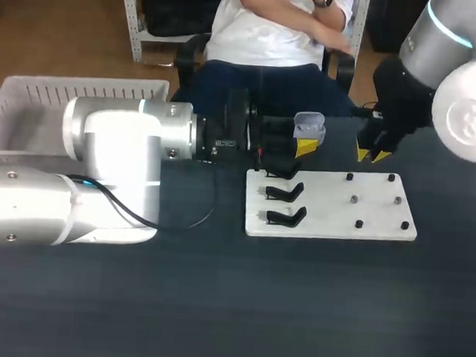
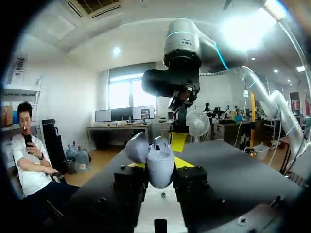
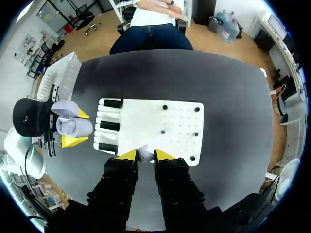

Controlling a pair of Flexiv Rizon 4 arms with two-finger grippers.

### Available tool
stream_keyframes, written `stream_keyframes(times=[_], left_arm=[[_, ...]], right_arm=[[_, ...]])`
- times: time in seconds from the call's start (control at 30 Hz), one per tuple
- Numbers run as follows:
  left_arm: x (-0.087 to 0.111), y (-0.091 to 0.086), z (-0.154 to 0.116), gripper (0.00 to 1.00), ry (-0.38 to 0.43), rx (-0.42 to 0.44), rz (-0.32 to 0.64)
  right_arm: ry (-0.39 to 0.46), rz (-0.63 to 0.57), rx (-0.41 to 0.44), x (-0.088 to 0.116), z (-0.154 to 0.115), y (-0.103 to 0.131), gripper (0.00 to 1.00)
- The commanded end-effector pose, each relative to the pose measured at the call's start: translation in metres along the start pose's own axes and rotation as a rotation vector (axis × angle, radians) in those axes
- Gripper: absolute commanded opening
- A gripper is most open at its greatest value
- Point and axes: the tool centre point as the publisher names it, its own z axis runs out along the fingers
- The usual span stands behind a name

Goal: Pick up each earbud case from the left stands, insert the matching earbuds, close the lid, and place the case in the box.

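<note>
Head view: left gripper [image 1: 306, 144] was over the far-middle of the tabletop [image 1: 229, 309], just off the far-left corner of the white board [image 1: 334, 210], pinching the grey earbud case [image 1: 309, 126] from both sides. Lid [image 2: 136, 148] was open, tipped back. Right gripper [image 1: 373, 156] hung near the board's far edge, apart from the case.

Right wrist view: yellow tips were nearly together with a small white earbud [image 3: 145, 154] nipped between them.

The three black stands [image 1: 286, 193] along the board's left edge looked bare, so my read was that this case was the last one off them.

Left wrist view: a pale rounded bit at the case mouth might have been an earbud already seated, but I couldn't confirm it.

The box [image 1: 31, 99] sat at the tabletop's far-left corner, partly hidden by the left arm, so I couldn't tell its contents.

Progress, as I judged it:
- Done: case picked and opened, earbud in hand.
- Left: insert the held earbud, close the lid, drop the case in the box.
</note>
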Motion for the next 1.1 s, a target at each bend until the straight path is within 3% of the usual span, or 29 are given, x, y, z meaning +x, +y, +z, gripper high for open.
stream_keyframes(times=[0.03, 0.4, 0.73, 1.1], left_arm=[[0.001, -0.002, 0.0, 0.0, -0.006, -0.008, 0.004], [0.001, -0.002, 0.0, 0.0, -0.006, -0.008, 0.004], [0.001, -0.002, 0.0, 0.0, -0.006, -0.008, 0.004], [0.001, -0.002, 0.0, 0.0, -0.006, -0.008, 0.004]], right_arm=[[-0.001, -0.023, 0.01, 0.018, -0.035, 0.01, 0.0], [0.015, -0.12, 0.002, 0.027, -0.05, 0.04, 0.0], [-0.014, -0.229, -0.009, 0.01, -0.054, 0.076, 0.0], [-0.044, -0.272, -0.015, -0.01, -0.049, 0.097, 0.0]])
